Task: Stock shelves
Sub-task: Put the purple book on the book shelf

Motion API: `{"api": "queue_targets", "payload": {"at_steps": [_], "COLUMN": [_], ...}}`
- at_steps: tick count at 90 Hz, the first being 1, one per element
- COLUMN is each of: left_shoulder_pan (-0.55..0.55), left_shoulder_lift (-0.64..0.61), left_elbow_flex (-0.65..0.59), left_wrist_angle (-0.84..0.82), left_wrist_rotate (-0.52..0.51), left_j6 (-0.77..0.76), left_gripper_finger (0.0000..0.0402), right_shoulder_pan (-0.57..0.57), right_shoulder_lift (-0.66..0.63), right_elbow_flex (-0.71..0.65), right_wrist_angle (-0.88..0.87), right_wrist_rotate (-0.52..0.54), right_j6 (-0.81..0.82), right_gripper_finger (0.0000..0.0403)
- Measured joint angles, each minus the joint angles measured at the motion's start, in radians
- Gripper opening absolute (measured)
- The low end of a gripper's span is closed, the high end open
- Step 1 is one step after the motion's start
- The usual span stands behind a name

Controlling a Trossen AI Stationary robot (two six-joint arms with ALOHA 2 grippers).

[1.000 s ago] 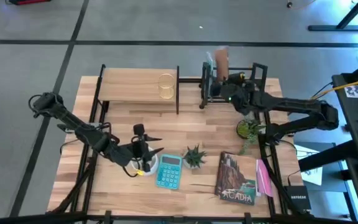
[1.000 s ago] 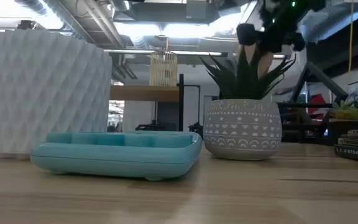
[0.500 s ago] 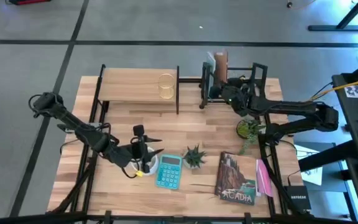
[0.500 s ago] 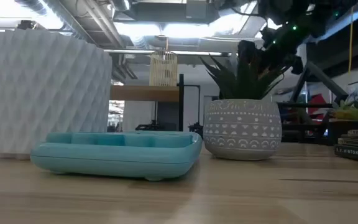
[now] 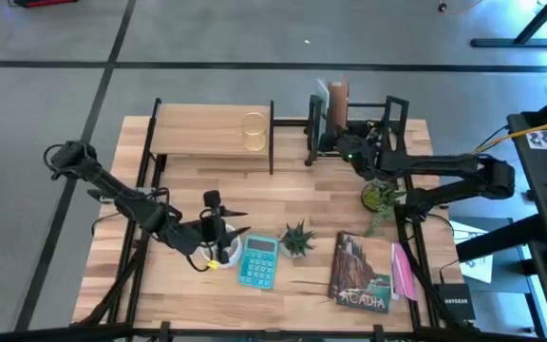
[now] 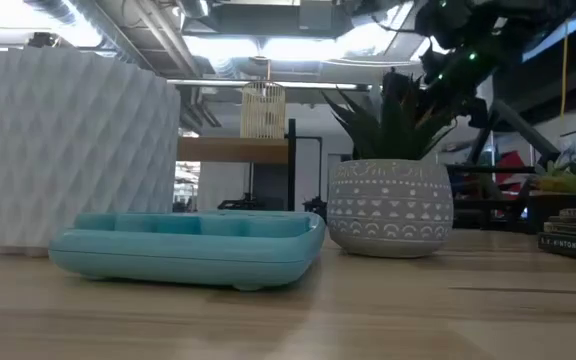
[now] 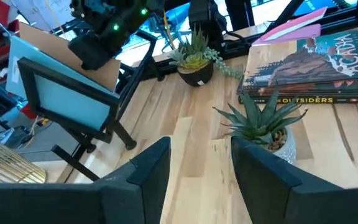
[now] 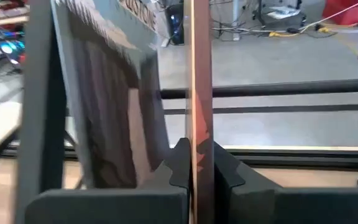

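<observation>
My right gripper [image 5: 342, 144] is at the black rack [image 5: 389, 114], upper right of the high view, fingers pinched on a thin brown panel [image 8: 199, 93]. The wood shelf [image 5: 207, 133] sits upper centre. My left gripper [image 5: 235, 223] hovers spread and empty, lower left beside the calculator [image 5: 258, 261].

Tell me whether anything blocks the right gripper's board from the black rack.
Nothing visible does. The right gripper pinches the brown board, already upright in the rack beside a leaning panel. Left gripper waits near the calculator.
</observation>
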Motion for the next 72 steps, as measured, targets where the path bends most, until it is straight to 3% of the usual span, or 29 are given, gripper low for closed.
{"api": "queue_targets", "payload": {"at_steps": [34, 72], "left_shoulder_pan": [0.000, 0.000], "left_shoulder_lift": [0.000, 0.000], "left_elbow_flex": [0.000, 0.000], "left_wrist_angle": [0.000, -0.003], "left_wrist_rotate": [0.000, 0.000], "left_j6": [-0.002, -0.011], "left_gripper_finger": [0.0155, 0.0155], "right_shoulder_pan": [0.001, 0.001], "right_shoulder_lift": [0.083, 0.154], "right_elbow_flex": [0.000, 0.000], "right_wrist_angle": [0.230, 0.282], "right_wrist_rotate": [0.009, 0.061], "right_j6": [-0.158, -0.180], "right_gripper_finger": [0.0001, 0.0001]}}
